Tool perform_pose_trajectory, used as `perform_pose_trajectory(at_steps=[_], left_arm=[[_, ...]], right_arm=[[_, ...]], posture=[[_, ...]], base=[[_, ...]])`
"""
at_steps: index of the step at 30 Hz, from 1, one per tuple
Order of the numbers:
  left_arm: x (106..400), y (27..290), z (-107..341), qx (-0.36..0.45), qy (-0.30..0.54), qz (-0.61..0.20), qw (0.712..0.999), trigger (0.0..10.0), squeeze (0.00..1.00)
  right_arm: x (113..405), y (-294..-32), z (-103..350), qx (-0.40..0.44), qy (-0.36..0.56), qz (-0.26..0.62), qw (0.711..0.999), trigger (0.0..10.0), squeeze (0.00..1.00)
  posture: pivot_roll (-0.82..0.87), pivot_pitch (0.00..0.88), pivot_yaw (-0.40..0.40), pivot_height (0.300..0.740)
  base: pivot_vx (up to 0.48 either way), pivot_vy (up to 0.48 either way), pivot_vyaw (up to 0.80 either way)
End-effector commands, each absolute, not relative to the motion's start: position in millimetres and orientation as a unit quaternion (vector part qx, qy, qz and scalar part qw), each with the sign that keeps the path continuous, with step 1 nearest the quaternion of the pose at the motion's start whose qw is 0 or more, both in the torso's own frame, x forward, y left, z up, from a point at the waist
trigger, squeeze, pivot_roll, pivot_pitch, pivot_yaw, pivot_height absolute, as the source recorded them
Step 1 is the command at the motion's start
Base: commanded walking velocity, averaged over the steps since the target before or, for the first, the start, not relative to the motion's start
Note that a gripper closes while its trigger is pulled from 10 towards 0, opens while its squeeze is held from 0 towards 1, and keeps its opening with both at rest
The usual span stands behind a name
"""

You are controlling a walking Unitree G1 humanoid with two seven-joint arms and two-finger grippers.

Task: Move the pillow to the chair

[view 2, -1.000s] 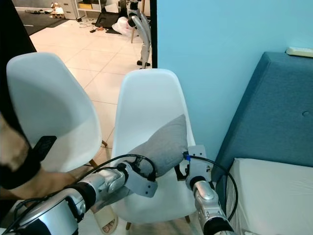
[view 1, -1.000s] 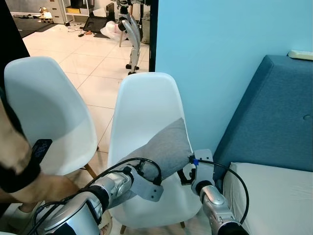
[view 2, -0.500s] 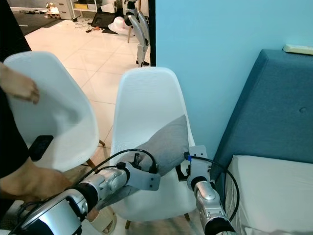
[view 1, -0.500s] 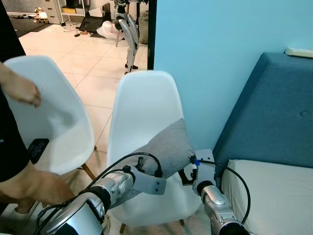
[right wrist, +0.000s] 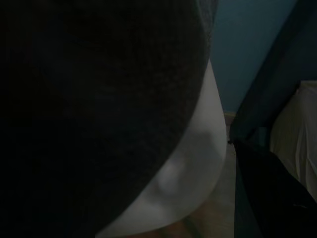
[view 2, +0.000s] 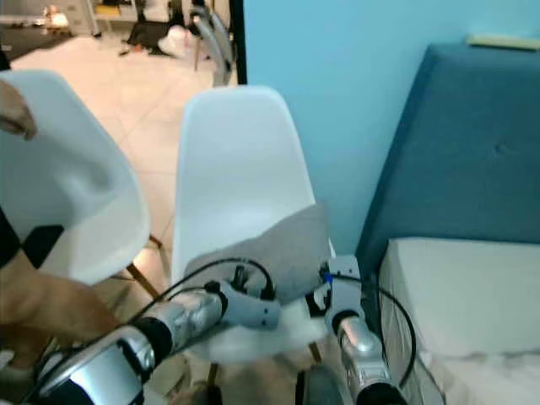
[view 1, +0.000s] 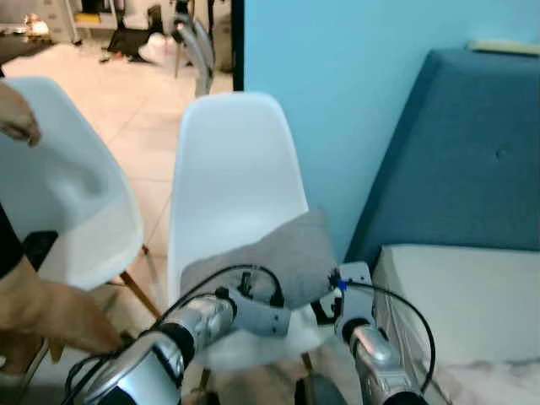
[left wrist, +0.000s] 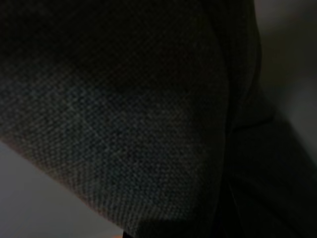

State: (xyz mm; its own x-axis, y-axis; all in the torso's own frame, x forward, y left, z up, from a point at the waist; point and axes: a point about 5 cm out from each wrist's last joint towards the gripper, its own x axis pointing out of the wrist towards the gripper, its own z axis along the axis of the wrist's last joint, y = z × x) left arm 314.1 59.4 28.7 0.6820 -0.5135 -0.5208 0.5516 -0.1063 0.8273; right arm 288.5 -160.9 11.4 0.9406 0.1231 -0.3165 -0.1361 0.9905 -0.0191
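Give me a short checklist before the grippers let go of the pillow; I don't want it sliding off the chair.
1. Grey pillow over the seat of the white chair: ok.
2. Pillow leaning on the chair back: not yet.
3. Pillow fully settled on the seat: cannot tell.
4. Left gripper and right gripper at the pillow's lower edge: ok.
5. Person's hand on the neighbouring chair, away from the pillow: ok.

You are facing a light blue wall [view 1: 337, 93] with a dark doorway edge [view 1: 238, 42] at its left end. Beyond it, pale tiled floor [view 1: 135, 93] runs into a brighter room holding blurred clutter and a metal frame [view 1: 192, 38]. At right, a dark blue upholstered headboard [view 1: 464, 160] rises above a white mattress [view 1: 456, 304]. A second white shell seat [view 1: 63, 211] stands at left.
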Motion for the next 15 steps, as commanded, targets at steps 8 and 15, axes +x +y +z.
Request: perform_pose_trajectory(at_steps=[8,15], left_arm=[[313.2,60.1,26.4,0.632,0.028,-0.405,0.66,10.0,0.0],[316.9,63.9,29.3,0.631,0.033,-0.397,0.665,10.0,0.0]], right_arm=[[283.9,-146.5,24.4,-0.022,0.135,0.206,0.969,10.0,0.0],[253.8,-141.9,48.3,-0.042,0.122,0.413,0.901,10.0,0.0]], posture=[[-0.08,0.09,-0.016,0.619],[-0.09,0.099,-0.013,0.619]], base=[[0.0,0.0,0.0],[0.0,0.0,0.0]])
